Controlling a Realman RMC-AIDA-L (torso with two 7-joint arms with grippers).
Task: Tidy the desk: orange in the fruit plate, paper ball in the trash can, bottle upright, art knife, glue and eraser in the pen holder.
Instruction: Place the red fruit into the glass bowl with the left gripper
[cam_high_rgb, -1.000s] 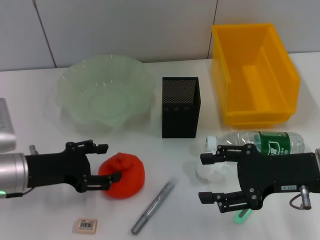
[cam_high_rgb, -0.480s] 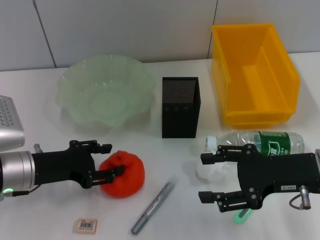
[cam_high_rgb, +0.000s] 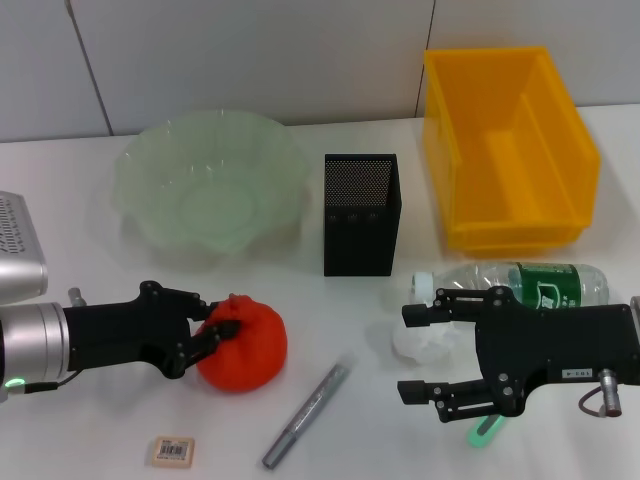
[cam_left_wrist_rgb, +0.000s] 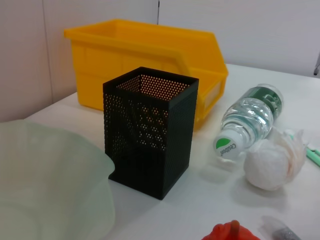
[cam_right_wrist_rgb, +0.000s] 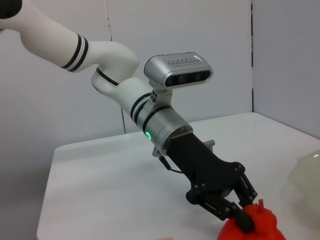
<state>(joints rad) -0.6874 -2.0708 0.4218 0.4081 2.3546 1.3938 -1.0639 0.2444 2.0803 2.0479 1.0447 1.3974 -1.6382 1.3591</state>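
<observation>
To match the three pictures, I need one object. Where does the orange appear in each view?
Head view: orange at lower left, in the left gripper.
Left wrist view: only its top shows at the bottom edge.
Right wrist view: at the bottom right, held by the left gripper.
Shared landmark: the fruit plate.

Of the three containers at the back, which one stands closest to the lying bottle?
The pen holder, the black mesh cup. The bottle lies just beside it; the trash can sits behind.
</observation>
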